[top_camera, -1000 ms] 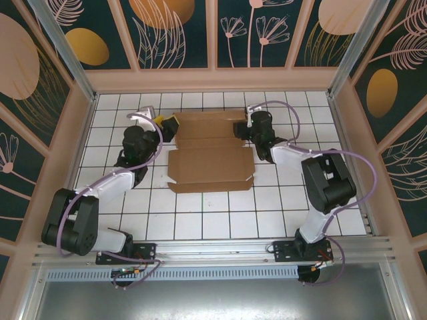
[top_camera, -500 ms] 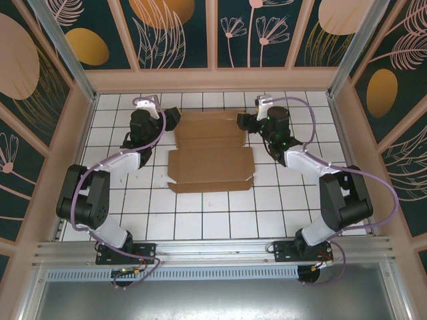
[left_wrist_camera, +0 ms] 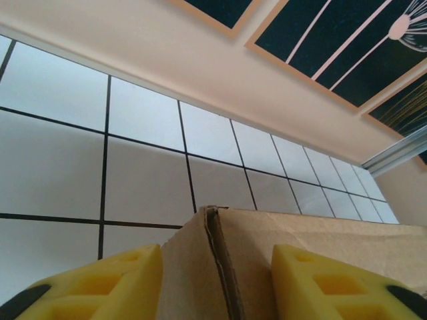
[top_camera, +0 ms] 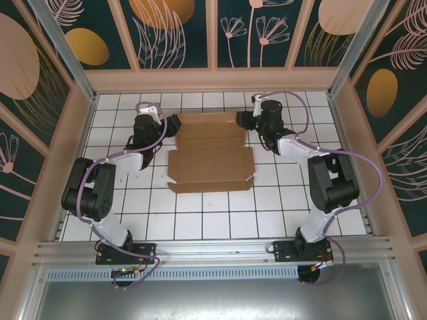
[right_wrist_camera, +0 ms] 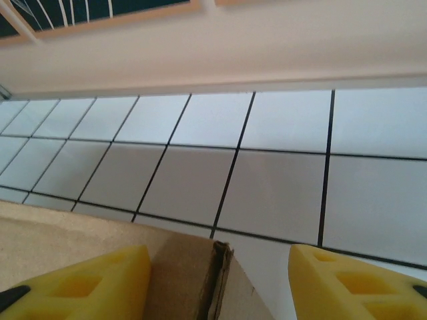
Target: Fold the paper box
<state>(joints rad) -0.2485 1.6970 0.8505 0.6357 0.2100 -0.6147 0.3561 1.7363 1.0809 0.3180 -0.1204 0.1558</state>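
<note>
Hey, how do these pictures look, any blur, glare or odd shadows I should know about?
Top external view: even light, sharp, a faint shadow along the paper box. Left wrist view: left gripper's fingers slightly soft, the box edge crisp. Right wrist view: far tiles bright, nearer ones in grey shadow, right gripper's fingers soft.

I see my left arm (top_camera: 122,161) and right arm (top_camera: 293,147) built alike: white link shells between chunky black joint housings, a purple cable (top_camera: 380,179) looped along each. The left end effector (left_wrist_camera: 217,259) and right end effector (right_wrist_camera: 220,259) carry bright yellow moulded fingers (left_wrist_camera: 100,287) with recessed pockets.
</note>
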